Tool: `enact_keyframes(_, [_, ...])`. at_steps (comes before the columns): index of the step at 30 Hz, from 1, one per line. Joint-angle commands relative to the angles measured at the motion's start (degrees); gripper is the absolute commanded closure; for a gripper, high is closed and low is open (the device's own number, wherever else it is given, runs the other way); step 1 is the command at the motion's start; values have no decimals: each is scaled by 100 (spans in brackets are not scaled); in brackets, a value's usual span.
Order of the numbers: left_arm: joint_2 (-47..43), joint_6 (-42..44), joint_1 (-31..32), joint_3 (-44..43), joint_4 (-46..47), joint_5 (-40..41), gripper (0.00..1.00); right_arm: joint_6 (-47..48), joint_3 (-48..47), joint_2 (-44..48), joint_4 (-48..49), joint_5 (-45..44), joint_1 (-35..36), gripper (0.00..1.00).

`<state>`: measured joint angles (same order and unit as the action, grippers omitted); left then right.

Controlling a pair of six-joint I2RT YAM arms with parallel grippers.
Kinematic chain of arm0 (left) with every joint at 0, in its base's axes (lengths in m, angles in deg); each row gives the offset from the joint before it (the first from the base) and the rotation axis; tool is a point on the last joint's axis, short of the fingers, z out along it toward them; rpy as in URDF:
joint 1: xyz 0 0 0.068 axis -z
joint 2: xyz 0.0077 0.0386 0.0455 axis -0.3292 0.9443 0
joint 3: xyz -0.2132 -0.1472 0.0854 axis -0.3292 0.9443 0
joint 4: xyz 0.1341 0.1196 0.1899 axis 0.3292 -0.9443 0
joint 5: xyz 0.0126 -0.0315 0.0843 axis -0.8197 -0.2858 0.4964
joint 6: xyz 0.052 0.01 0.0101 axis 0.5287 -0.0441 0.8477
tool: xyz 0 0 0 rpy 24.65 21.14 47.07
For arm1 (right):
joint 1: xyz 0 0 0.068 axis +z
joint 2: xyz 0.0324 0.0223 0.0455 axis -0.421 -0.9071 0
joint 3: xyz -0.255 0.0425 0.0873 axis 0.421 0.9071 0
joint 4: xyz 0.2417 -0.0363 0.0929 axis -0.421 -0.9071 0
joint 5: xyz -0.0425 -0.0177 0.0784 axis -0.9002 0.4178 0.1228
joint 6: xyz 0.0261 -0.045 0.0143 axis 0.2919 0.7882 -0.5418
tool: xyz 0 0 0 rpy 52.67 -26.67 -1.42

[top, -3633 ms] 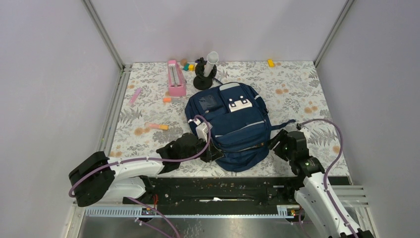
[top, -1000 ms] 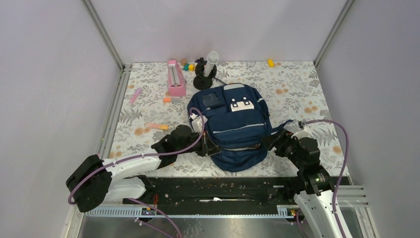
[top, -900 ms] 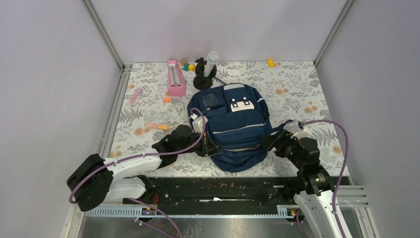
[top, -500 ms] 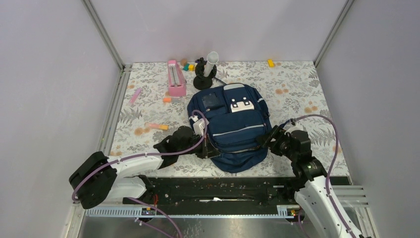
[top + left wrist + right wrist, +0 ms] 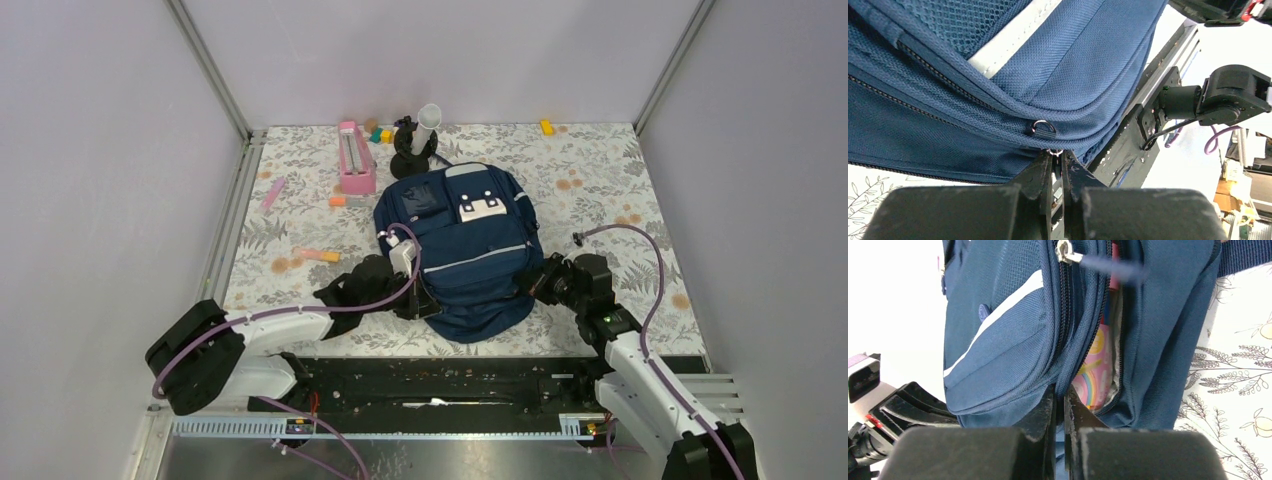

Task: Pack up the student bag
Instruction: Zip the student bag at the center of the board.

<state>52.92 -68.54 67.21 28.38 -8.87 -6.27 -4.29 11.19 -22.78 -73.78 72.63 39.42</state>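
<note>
The student bag (image 5: 458, 250), a navy backpack with white-grey patches, lies face up mid-table. My left gripper (image 5: 421, 300) is at its near left edge, shut on a small metal zipper ring (image 5: 1056, 152) under the seam. My right gripper (image 5: 537, 284) is at its near right side, shut on the zipper edge of the bag's gaping opening (image 5: 1064, 390). Inside the opening a pink rainbow-printed item (image 5: 1095, 371) shows against grey lining. A zipper pull with a blue tag (image 5: 1071, 256) hangs higher up that opening.
Behind the bag stand a pink box (image 5: 355, 158) and a black stand with a white tube (image 5: 415, 140). Small blocks (image 5: 380, 133), a yellow block (image 5: 546, 127), a pink marker (image 5: 272, 193) and an orange-pink piece (image 5: 320, 256) lie on the floral tabletop.
My right gripper moved left onto the bag and went from open to shut on its opening edge. The bag shifted slightly left and back. The left gripper stayed shut.
</note>
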Motion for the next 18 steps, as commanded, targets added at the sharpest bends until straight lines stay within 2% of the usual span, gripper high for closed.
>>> enact_keyframes(1, [-60, -103, 266, -124, 300, 385, 98, -205, -352, 240, 573, -235, 420, 100])
enact_keyframes(7, [276, -640, 686, -463, 858, 798, 96, -477, -367, -144, 1124, -979, 1299, 100])
enact_keyframes(14, [803, -1179, 1132, -634, 1630, 991, 96, -524, -354, -460, 1423, -1298, 1575, 100])
enact_keyframes(16, [883, -1311, 1220, -664, 1914, 1007, 91, -501, -340, -431, 1400, -1358, 1587, 100])
enact_keyframes(17, [919, -1335, 1241, -706, 1980, 977, 84, -469, -349, -412, 1341, -1387, 1588, 100])
enact_keyframes(18, [950, -1345, 1240, -734, 1998, 919, 71, -399, -389, -363, 1212, -1441, 1589, 100])
